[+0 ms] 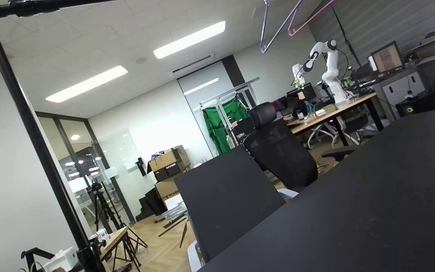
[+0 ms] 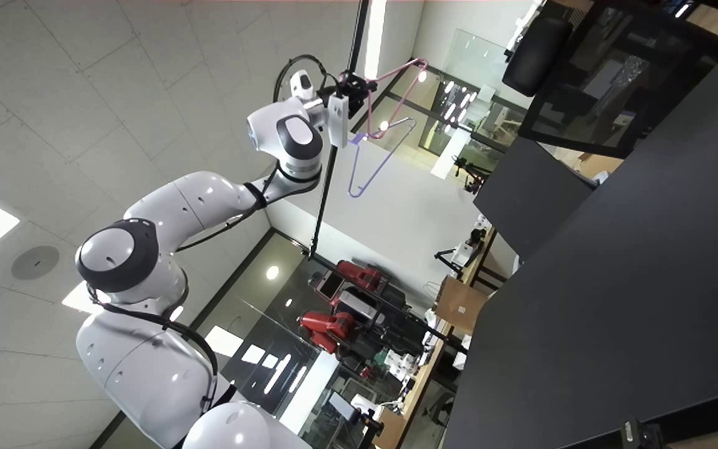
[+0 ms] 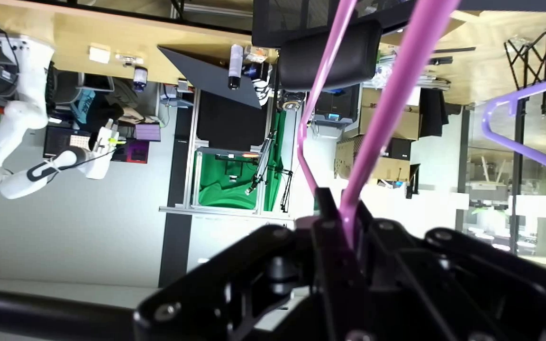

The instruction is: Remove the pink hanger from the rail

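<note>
Gripper point(image 3: 341, 208) pinches the pink hanger point(image 3: 396, 99) at one edge (open gap toward the purple hanger point(image 3: 538, 155)).

Your gripper point(image 3: 342, 210) is black, and your arm point(image 2: 209, 194) is white with dark grey bands. You see a pink hanger point(image 3: 398, 92), a purple hanger point(image 3: 533, 152) and a far green cloth point(image 3: 225, 194). The far floor point(image 1: 161, 245) seems tan with zigzags.
</note>
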Available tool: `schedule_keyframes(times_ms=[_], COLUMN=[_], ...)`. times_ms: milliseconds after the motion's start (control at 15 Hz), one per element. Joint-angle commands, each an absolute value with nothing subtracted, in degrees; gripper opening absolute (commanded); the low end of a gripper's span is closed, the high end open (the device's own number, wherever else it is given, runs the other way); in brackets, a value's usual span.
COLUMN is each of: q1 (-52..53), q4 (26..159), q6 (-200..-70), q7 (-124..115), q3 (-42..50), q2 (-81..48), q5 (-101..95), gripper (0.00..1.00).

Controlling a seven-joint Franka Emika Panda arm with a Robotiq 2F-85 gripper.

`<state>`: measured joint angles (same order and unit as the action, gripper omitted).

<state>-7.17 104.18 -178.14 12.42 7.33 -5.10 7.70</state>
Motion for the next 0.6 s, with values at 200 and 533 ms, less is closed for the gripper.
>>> schedule_keyframes(times_ms=[200,533], q1=[-6.8,-8.0], q4=[108.8,110.0], q6=[-185.7,-186.4], q7=[12.0,9.3], q3=[8.1,8.0], q2=[-2.5,-1.2], q5=[6.5,2.4], gripper=[0.02,0.02])
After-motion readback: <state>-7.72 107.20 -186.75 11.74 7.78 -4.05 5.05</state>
